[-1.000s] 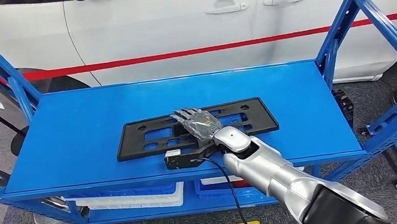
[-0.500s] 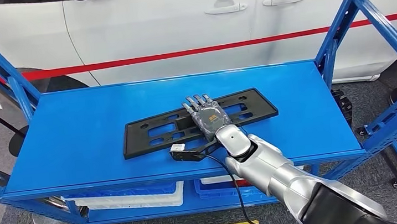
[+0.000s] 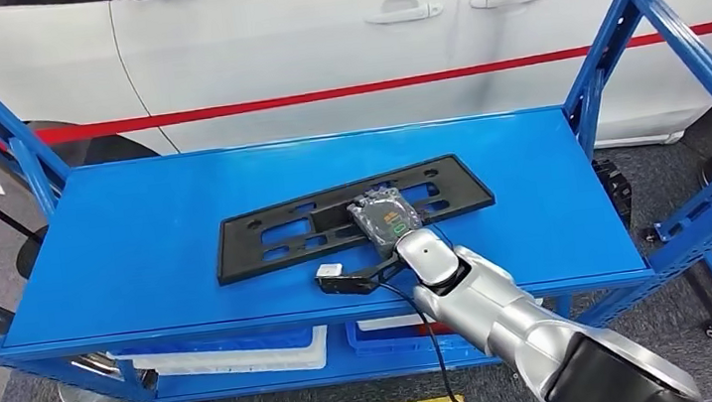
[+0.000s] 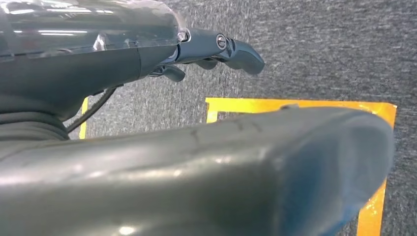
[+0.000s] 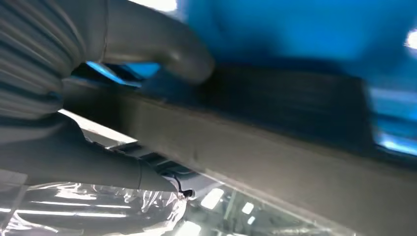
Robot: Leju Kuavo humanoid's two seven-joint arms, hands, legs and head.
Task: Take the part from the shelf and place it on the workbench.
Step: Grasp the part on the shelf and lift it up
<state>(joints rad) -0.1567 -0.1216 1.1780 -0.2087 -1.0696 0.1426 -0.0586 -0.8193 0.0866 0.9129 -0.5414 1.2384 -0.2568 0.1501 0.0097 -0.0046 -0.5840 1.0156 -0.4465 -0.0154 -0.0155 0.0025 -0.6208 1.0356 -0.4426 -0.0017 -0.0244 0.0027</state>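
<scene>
Head view: the black part [image 3: 354, 215], a long flat frame with cut-out slots, lies slightly askew on the blue top shelf [image 3: 137, 244] of the rack, near the front edge. The right hand [image 3: 389, 219] sits at the part's near long edge, right of its middle, with the back of the hand turned up and a small green mark on it. The fingers cannot be seen from here, so the grip itself is not plain in this view. A black camera bracket [image 3: 345, 280] juts from the wrist to the left, and a black cable hangs below the silver arm. Behind the rack stands a white car [image 3: 315, 36], with a red barrier tape [image 3: 321, 96] stretched in front of it. White and blue bins [image 3: 238, 353] sit on the lower level.

Left wrist view: the left hand [image 4: 187, 147] hangs over grey carpet [image 4: 319, 49] with a yellow floor marking [image 4: 295, 104]. Its thick thumb runs across the picture and the darker fingers [image 4: 236, 49] above it are bent a little, apart from the thumb, with nothing between them.

Right wrist view: close and blurred, this gives what the head view hides. The grey thumb [image 5: 162, 46] presses on 1 face of the dark part [image 5: 275, 147], and a finger [image 5: 88, 167] lies against its other face, so the hand pinches the part's edge. Blue shelf surface shows beyond.
</scene>
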